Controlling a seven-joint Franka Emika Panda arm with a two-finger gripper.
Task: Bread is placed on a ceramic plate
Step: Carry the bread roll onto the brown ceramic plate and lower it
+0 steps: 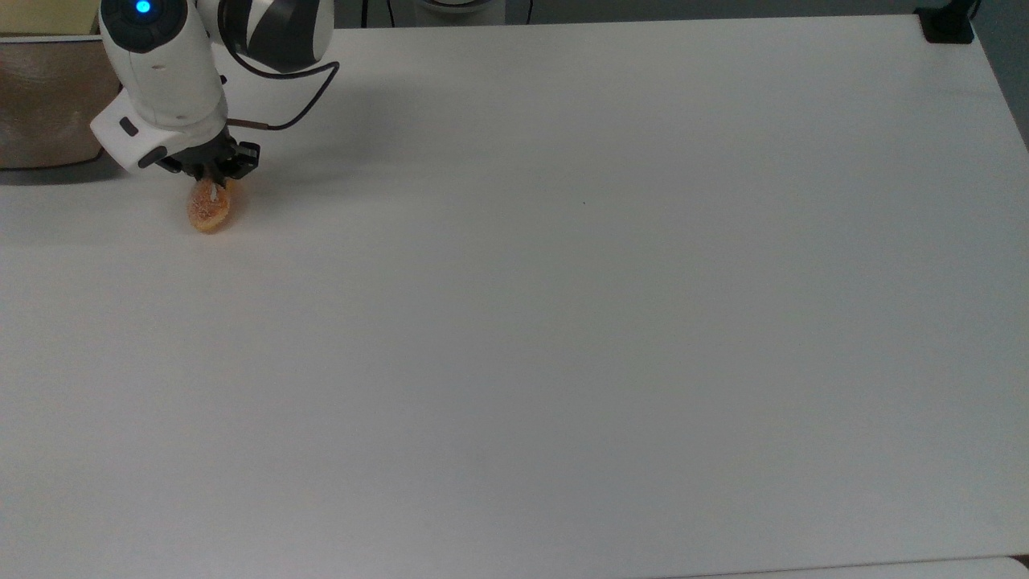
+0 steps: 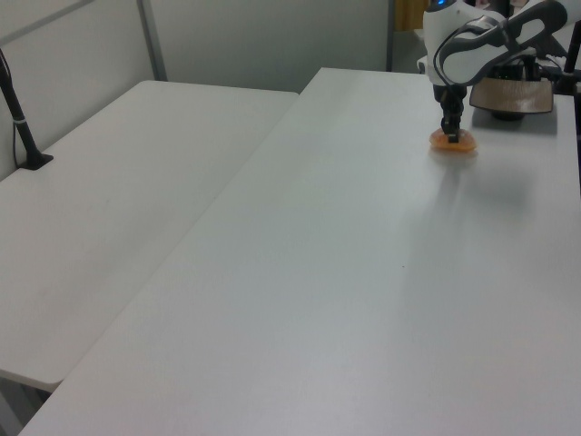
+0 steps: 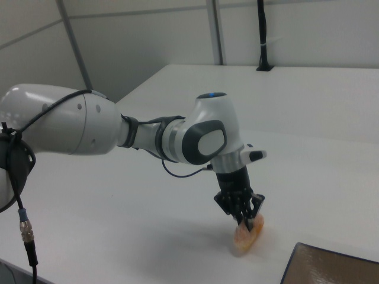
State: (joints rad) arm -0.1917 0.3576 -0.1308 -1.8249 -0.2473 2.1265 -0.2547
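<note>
The claw (image 1: 211, 178) points down and its two black fingers are closed narrowly on the bread (image 1: 209, 207), gripping it at the end nearest the arm. The bread lies on the white surface (image 1: 563, 305) directly under the claw; in the top view the speckled top and a short white stripe are seen just below the fingertips. In the right view the claw (image 3: 241, 216) pinches the upper edge of the bread (image 3: 249, 234), and the bun looks a little tilted, with its lower part touching the surface. In the left view the claw (image 2: 450, 133) stands upright over the bread (image 2: 453, 141). The ceramic plate (image 1: 44, 104) is near the claw, at the top view's left, apart from the bread. In the right view the plate (image 3: 331, 267) is just beside the claw, toward the right view's lower right; in the left view the plate (image 2: 513, 96) lies behind the claw.
</note>
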